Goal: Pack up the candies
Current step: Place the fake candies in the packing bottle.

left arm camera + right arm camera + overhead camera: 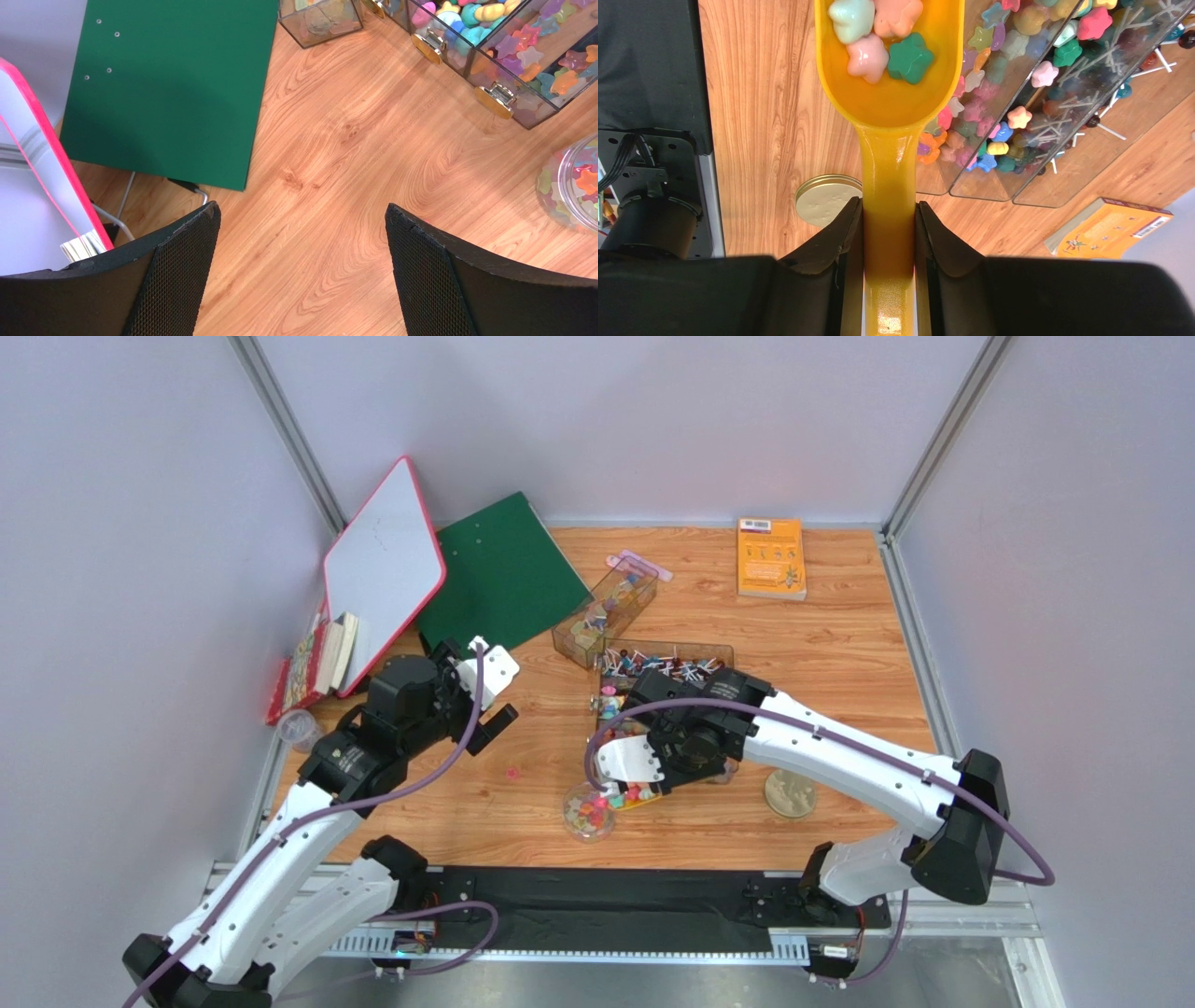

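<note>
The candies are small star-shaped sweets in mixed colours. Many lie in a clear divided box [671,669], also seen in the left wrist view [516,52] and the right wrist view [990,105]. My right gripper [889,210] is shut on the handle of a yellow scoop [889,91], which carries several candies [878,35]. In the top view this gripper [631,760] holds the scoop just right of a small clear jar [589,814] partly filled with candies; the jar also shows in the left wrist view [572,183]. My left gripper [302,217] is open and empty above bare table, left of the jar [484,707].
A round gold lid [790,793] lies right of the jar [826,198]. A second clear box [603,616], a green folder [498,574], a red-framed whiteboard [382,567] and an orange book [770,557] sit at the back. One loose pink candy [511,773] lies on the table.
</note>
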Controlling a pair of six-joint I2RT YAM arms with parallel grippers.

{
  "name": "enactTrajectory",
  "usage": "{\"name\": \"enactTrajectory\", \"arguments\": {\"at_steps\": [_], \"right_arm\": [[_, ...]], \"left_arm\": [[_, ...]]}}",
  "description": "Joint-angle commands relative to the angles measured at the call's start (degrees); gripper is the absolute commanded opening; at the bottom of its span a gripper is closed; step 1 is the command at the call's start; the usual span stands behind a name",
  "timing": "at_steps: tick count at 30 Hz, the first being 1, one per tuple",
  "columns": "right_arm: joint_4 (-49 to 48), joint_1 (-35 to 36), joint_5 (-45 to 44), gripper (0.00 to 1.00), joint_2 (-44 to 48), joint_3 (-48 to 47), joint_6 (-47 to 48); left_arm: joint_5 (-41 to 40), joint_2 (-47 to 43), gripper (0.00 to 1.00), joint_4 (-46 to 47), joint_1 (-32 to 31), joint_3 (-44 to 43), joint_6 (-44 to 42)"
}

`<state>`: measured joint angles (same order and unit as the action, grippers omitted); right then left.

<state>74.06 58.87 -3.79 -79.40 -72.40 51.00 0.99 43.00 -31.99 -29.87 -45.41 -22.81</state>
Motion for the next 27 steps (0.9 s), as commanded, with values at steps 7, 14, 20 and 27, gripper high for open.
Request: {"name": "enactTrajectory", "arguments": {"at_steps": [7, 14, 20, 27], "right_arm": [[4.95, 4.41, -8.07, 0.0, -3.75, -7.23, -2.58], [5.74, 5.73, -9.92, 0.0, -3.49, -6.17, -2.75], [5.74, 5.9, -10.71, 0.0, -3.14, -6.52, -2.84], [3.37, -0.23, -6.85, 0.0, 1.17, -4.94, -2.32]], "left_arm": [[0.41, -2.57, 0.93, 2.37, 0.25, 1.72, 1.8], [0.5, -2.93, 0.93, 2.46, 0.25, 1.11, 1.54], [0.68, -2.4, 0.93, 2.98, 0.25, 0.32, 1.45], [1.29, -0.73, 0.93, 2.11, 0.25, -0.99, 0.49]]}}
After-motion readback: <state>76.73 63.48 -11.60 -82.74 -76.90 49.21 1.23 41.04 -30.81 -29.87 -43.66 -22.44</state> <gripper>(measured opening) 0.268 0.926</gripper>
